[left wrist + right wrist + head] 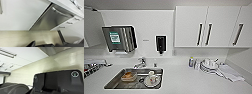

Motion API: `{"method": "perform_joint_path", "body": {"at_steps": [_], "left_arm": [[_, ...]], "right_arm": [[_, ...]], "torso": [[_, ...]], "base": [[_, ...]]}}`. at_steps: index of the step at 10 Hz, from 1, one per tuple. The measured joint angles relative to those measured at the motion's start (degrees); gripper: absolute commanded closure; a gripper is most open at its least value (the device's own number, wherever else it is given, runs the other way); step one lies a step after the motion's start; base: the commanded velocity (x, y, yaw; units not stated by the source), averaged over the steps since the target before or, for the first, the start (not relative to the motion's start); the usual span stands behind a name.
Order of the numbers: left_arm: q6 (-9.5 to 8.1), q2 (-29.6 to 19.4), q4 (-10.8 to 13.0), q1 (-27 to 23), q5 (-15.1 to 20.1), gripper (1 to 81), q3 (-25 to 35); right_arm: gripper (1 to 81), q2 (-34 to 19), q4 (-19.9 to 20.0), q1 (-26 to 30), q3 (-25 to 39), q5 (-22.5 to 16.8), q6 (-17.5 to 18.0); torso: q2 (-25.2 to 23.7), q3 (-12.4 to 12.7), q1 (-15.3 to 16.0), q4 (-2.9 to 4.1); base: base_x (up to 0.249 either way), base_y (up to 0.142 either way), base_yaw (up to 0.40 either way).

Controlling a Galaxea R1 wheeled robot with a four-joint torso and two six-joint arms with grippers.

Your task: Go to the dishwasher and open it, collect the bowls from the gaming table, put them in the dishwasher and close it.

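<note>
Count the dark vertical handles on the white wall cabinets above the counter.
3. Two sit close together, the left handle and the middle handle, either side of a door seam; the right handle stands apart near the picture's edge. More cabinets may lie beyond the frame.

You face the worktop (184, 82). The sink (135, 78) is set in it at your left, with a mug (151, 75) inside. The tap (141, 62) stands behind the sink. Stacked plates (209, 66) lie at your right, under the wall cabinets (209, 26).
</note>
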Motion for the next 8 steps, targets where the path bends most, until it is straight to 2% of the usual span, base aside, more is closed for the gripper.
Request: {"method": "perform_joint_path", "body": {"at_steps": [2,5,7,8], "left_arm": [[-1.05,-1.43,-0.02,-4.5,3.49,1.0,3.0],[-1.94,-2.73,0.0,-8.58,8.96,1.0,6.33],[-2.07,-2.95,0.0,-9.4,9.48,1.0,7.07],[-2.1,-3.22,0.0,-9.59,9.52,1.0,7.19]], "right_arm": [[1.0,-0.24,0.0,0.79,0.21,-0.05,1.4],[1.0,-3.06,0.02,2.93,1.78,-0.11,4.11],[1.0,-4.95,0.0,4.63,3.85,-0.21,5.79],[1.0,-6.3,0.02,5.97,5.4,-0.18,6.69]], "torso": [[-2.82,-1.86,1.77,0.0],[-8.9,-7.54,5.71,0.0],[-12.98,-11.32,8.37,0.0],[-14.68,-12.35,9.53,0.0]], "base": [[0.0,0.0,0.0],[0.0,0.0,0.0],[0.0,0.0,0.0],[0.0,0.0,0.0]]}}
